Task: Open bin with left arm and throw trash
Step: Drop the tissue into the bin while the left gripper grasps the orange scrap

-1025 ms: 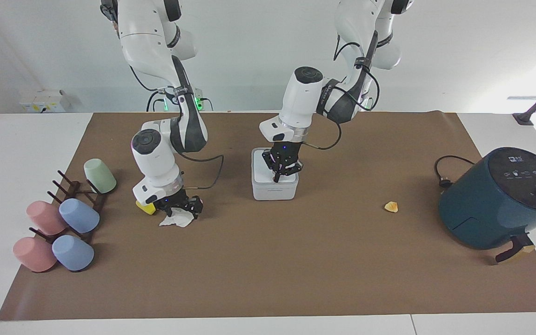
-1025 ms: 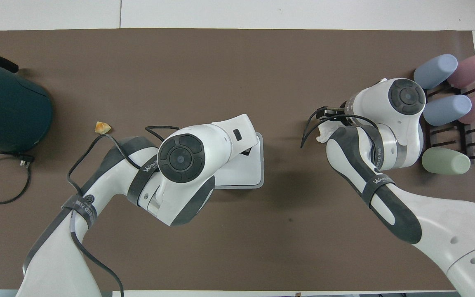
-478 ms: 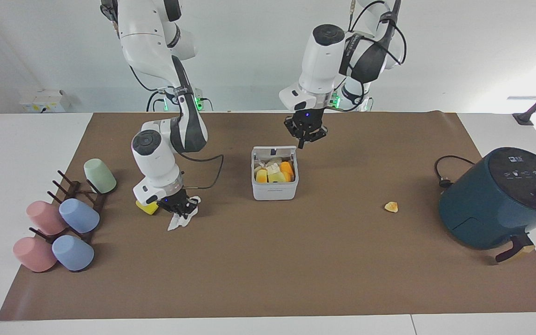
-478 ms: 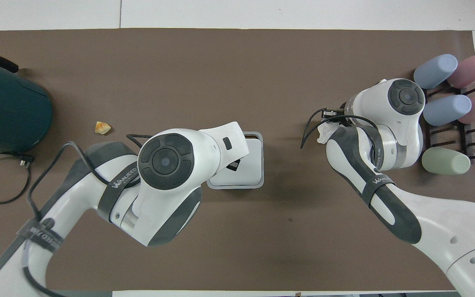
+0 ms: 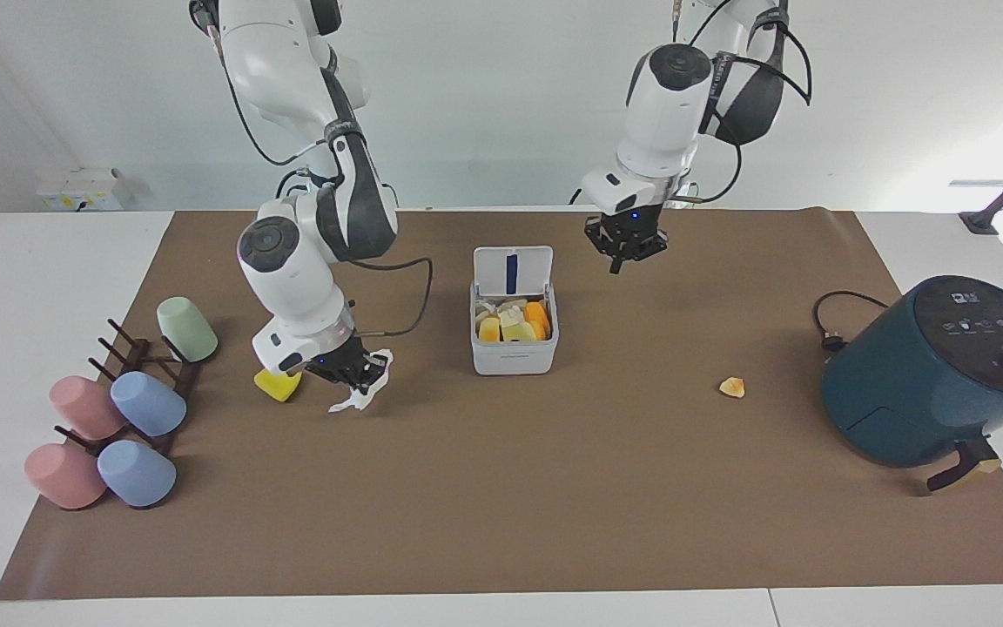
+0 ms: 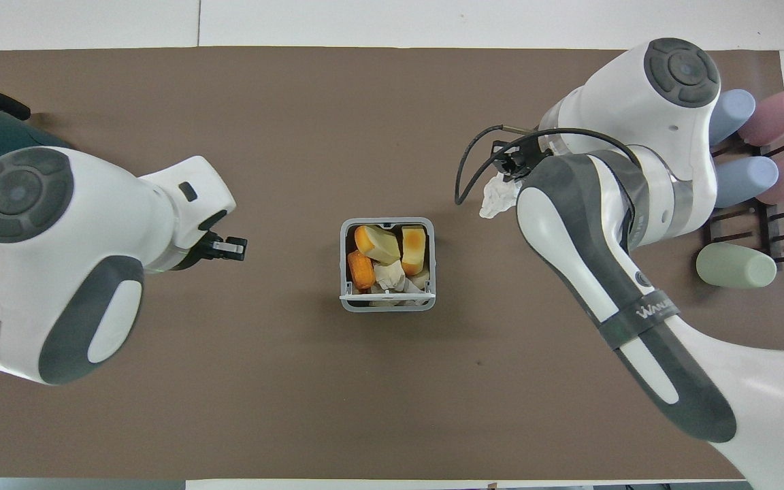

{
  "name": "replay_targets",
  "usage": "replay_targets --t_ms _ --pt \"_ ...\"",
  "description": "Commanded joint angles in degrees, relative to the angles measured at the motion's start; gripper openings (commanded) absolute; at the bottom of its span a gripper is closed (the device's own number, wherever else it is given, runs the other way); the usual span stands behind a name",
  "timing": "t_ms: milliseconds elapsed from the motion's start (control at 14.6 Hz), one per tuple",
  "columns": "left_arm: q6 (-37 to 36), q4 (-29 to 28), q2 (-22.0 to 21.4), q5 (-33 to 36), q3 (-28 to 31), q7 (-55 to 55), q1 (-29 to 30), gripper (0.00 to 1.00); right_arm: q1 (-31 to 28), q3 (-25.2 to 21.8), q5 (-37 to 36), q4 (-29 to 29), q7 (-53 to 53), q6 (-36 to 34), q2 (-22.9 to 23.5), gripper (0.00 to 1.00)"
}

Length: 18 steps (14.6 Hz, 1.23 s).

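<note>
Toward the left arm's end of the brown mat (image 5: 554, 488) stood the dark-teal appliance (image 5: 928, 374); mid-mat, the bin (image 5: 514, 348) sat lid-up, scraps inside. Above the mat, the right gripper (image 5: 353, 373) pinched the white tissue (image 5: 366, 387); the left gripper (image 5: 622, 252) hung empty, fingertip gap indiscernible

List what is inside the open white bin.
The bin holds orange and yellow chunks over crumpled white tissue. Its raised lid stands on the robots' side. Whatever lies beneath that pile is covered.
</note>
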Motion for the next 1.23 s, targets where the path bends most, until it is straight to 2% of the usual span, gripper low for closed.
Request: replay_targets --t_ms 0,137,342,547,683,752,820,888,1025,1093,1161 --pt "4.29 -1.55 0.76 0.73 -0.54 0.48 7.79 1.0 1.77 4.81 0.05 3.6 12.99 -0.8 1.08 0.0" --pt "8.69 -1.55 3.39 0.73 -0.54 2.48 11.07 1.0 7.04 4.82 -0.13 2.82 20.48 1.22 1.17 0.0" --pt "15.19 -1.55 8.84 0.73 -0.54 6.98 14.76 1.0 10.21 4.91 -0.14 1.15 25.5 1.75 0.2 0.0" --pt "22.39 -2.51 14.38 0.73 -0.54 7.16 15.56 1.0 11.45 4.91 -0.14 -3.32 26.58 4.29 -1.47 0.0" --pt "27.93 -4.53 16.58 0.73 -0.54 8.38 15.65 1.0 11.19 4.91 -0.14 -5.61 26.4 6.66 -2.17 0.0" --pt "29.78 -4.63 18.16 0.73 -0.54 8.48 15.65 1.0 11.37 4.91 -0.14 -6.84 26.66 7.81 -2.61 0.15" --pt "31.28 -4.72 19.82 0.73 -0.54 8.48 15.56 0.95 11.45 4.91 -0.14 -7.64 27.01 8.25 -2.87 0.43" --pt "32.08 -4.98 20.62 0.73 -0.54 8.65 15.56 0.84 11.45 4.91 -0.14 -7.56 27.01 7.91 -2.96 0.65" --pt "31.48 -6.21 20.11 0.73 -0.45 8.74 15.65 0.27 10.85 4.82 -0.14 -6.33 26.75 6.85 -3.14 1.0" --pt "30.86 -6.91 19.76 0.73 -0.45 8.65 15.65 0.04 10.58 4.82 -0.05 -5.89 26.58 6.24 -4.01 1.0" --pt "30.68 -7.61 18.62 0.73 -0.45 8.65 15.65 0.0 9.97 4.74 -0.05 -4.15 26.49 3.97 -4.28 1.0"
